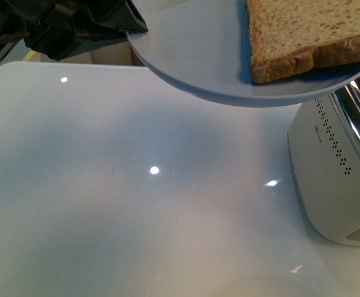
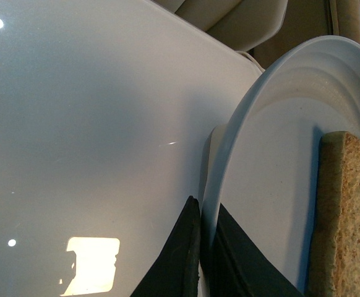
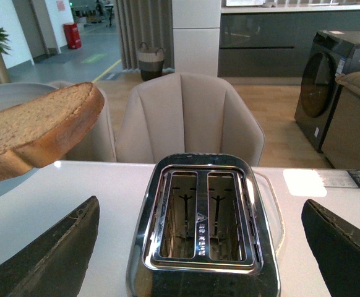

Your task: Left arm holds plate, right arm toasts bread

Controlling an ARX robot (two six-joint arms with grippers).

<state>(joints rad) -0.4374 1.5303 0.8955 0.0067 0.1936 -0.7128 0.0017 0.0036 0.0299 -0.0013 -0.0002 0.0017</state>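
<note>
left arm (image 2: 206, 247) jaws clamped plate (image 1: 198, 55) rim, presenting bread (image 1: 304, 31) near toaster (image 1: 328, 173) | right arm (image 3: 200, 204) jaws stood open, empty, over slots (image 3: 183, 216)

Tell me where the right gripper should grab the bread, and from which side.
Pinch the bread across its flat faces at the crust end that seems to jut past the plate rim, coming from the toaster side. It lies flat, so only there can a finger get underneath.
</note>
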